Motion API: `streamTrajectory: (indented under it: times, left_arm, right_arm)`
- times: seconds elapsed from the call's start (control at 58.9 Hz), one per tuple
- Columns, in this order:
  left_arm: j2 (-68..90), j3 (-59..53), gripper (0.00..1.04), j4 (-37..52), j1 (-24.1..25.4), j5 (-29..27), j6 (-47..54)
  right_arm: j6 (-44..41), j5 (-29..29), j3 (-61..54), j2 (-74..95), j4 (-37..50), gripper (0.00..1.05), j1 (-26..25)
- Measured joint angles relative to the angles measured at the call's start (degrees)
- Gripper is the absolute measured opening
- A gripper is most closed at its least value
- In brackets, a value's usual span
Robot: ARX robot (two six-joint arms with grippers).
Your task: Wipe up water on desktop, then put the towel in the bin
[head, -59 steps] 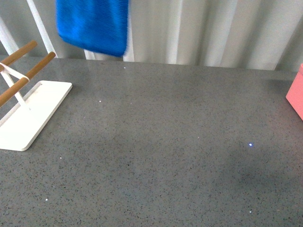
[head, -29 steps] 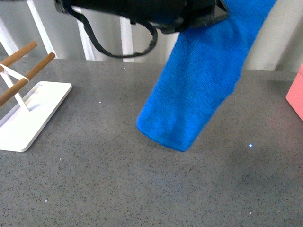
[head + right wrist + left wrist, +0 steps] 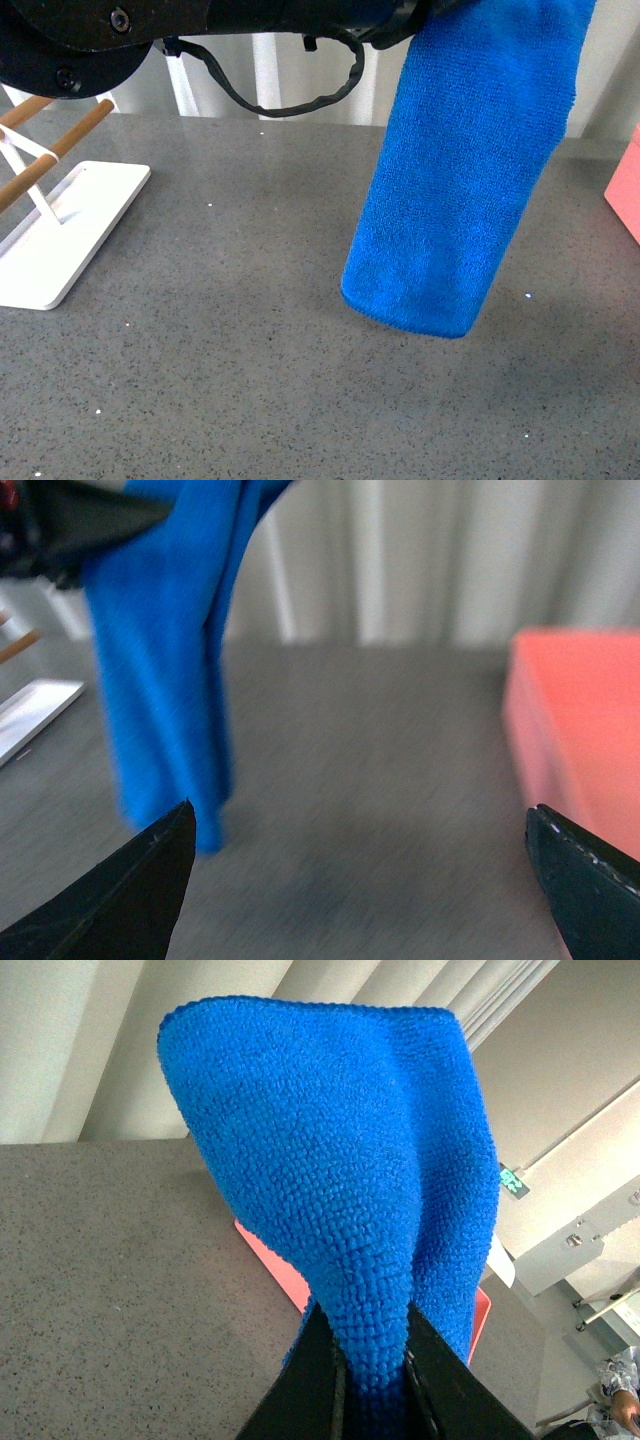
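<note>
Nearest the front camera lies bare desk [image 3: 250, 400], dark grey and finely speckled with a few tiny bright flecks. Above its middle and a little to the right, the towel [image 3: 460, 180] hangs down in a long folded strip of bright blue, tilted slightly, with its rounded lower end low over the desk; whether that end touches the surface cannot be told. To the left stands a white rack base [image 3: 60, 240], flat on the desk, with wooden rods [image 3: 60, 145] slanting over it, well apart from the towel. At the right edge a corner of the pink bin [image 3: 628, 195] shows, beyond the towel and not touching it. Across the top runs the black left arm [image 3: 200, 20] with a looped cable [image 3: 290, 100] under it, and the towel's upper end goes up behind it; pale curtains [image 3: 230, 75] close the background. In the left wrist view the left gripper [image 3: 372, 1325] is pinched tight on a bunch of the towel [image 3: 340, 1160], its two dark fingers [image 3: 320, 1360] pressing the cloth from both sides, with the bin [image 3: 270, 1255] beyond on the desk [image 3: 110, 1260]. The right wrist view is blurred: the right gripper [image 3: 358, 815] stands spread wide with nothing between its fingers, facing the desk [image 3: 360, 740], the towel [image 3: 165, 680] to one side and the bin [image 3: 575, 720] to the other.
</note>
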Motion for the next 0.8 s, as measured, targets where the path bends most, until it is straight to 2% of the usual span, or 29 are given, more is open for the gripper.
streamTrajectory:
  times: [0.102, 0.204, 0.306, 0.407, 0.611, 0.696, 0.798]
  left_arm:
    - [0.1, -0.4, 0.06, 0.2, -0.5, -0.3, -0.5]
    - [0.1, -0.7, 0.06, 0.2, -0.7, -0.9, -1.0]
    - [-0.2, -0.8, 0.06, 0.2, -1.7, -1.0, -2.0]
    - [-1.0, -0.8, 0.06, 0.2, -2.1, -1.0, -3.1]
    - [-1.9, -0.8, 0.06, 0.2, -2.1, -0.9, -4.4]
    - [-2.2, -0.8, 0.06, 0.3, -2.1, -1.0, -5.7]
    - [-2.3, -0.8, 0.06, 0.0, -2.3, -1.2, -6.6]
  right_arm:
    - [0.8, -4.7, 2.6, 3.3, -2.5, 0.98, 0.6]
    - [-3.4, -9.8, 4.9, 5.0, 0.4, 0.98, -4.6]
    - [-10.4, -15.3, 6.8, 21.4, 16.0, 0.98, -12.0]
    - [-12.9, -20.4, 8.8, 37.5, 27.9, 0.98, -14.7]
    - [-14.2, -25.4, 10.2, 56.7, 41.8, 0.98, -15.8]
    - [-13.9, -26.0, 11.0, 64.3, 48.0, 0.98, -14.4]
    - [-9.5, -28.5, 12.0, 69.9, 54.6, 0.98, -11.9]
